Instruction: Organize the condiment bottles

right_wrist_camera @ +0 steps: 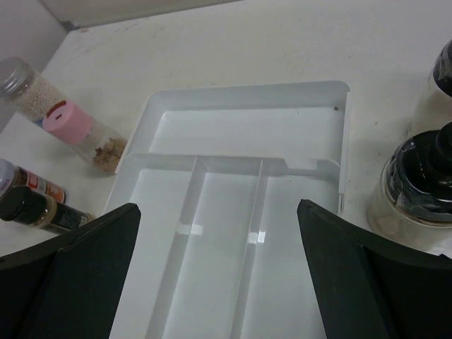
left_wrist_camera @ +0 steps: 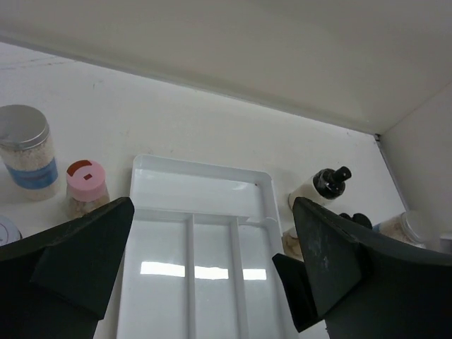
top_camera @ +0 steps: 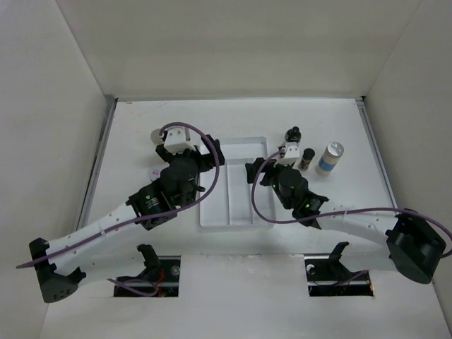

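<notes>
The condiment bottles stand in two groups beside the white divided tray [top_camera: 212, 223]. Right of it are a black-capped bottle [top_camera: 293, 134], a dark bottle [top_camera: 307, 157] and a silver-capped jar with a blue label [top_camera: 329, 158]. Left of it, mostly hidden under my left arm, are a silver-capped jar [left_wrist_camera: 25, 152] and a pink-capped jar [left_wrist_camera: 86, 185]. The right wrist view shows those two [right_wrist_camera: 69, 126] plus small dark bottles [right_wrist_camera: 32, 203]. My left gripper [top_camera: 210, 152] [left_wrist_camera: 212, 240] is open and empty over the tray's far left. My right gripper [top_camera: 253, 171] [right_wrist_camera: 217, 233] is open and empty over its right side.
The tray [left_wrist_camera: 198, 167] has one cross compartment at the far end and three long ones [right_wrist_camera: 247, 90]. White walls enclose the table on three sides. A black-capped bottle [right_wrist_camera: 422, 191] stands close to the tray's right rim, by my right gripper.
</notes>
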Motion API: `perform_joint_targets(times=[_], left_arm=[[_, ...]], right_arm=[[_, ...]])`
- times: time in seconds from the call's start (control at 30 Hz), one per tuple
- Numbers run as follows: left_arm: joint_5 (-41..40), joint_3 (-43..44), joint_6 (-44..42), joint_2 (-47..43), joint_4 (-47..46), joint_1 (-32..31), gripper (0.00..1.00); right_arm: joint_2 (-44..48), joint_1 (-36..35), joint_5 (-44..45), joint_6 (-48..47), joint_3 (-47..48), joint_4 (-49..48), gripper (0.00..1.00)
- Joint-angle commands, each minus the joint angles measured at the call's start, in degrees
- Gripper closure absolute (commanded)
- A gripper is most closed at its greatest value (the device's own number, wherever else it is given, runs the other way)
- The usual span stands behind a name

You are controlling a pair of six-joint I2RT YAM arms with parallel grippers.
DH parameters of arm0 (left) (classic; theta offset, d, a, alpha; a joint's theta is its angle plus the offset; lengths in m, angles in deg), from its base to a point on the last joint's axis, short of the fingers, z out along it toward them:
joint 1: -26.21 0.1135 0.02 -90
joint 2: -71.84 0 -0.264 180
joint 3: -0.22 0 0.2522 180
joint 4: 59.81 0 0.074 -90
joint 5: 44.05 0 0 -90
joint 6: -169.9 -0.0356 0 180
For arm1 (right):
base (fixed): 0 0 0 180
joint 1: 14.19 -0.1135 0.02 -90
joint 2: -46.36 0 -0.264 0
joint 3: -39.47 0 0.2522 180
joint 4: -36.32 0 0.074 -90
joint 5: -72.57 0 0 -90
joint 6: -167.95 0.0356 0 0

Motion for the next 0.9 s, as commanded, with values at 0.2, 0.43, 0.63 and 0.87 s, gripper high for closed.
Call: perform_joint_targets(times=[0.2, 0.43, 0.63, 0.87], left_arm=[[3.88, 0.7, -8.01, 1.83, -3.31, 14.99, 0.0], [10.98, 3.94, -8.45, 8.07, -5.77, 28.01, 0.21], [18.9, 10.98, -4.16, 16.85, 4.5, 40.05, 0.38], [21.19, 13.09, -4.59, 25.64, 6.44, 44.11, 0.18]], right_arm=[[4.69, 0.13, -0.84, -1.95, -0.23, -4.88, 0.0], [4.51, 0.21, -3.21, -2.48, -0.5, -5.77, 0.48], [3.37, 0.57, -1.9, -2.13, 1.35, -1.9, 0.59], [2.58, 0.48, -1.98, -2.13, 1.17, -2.86, 0.15]])
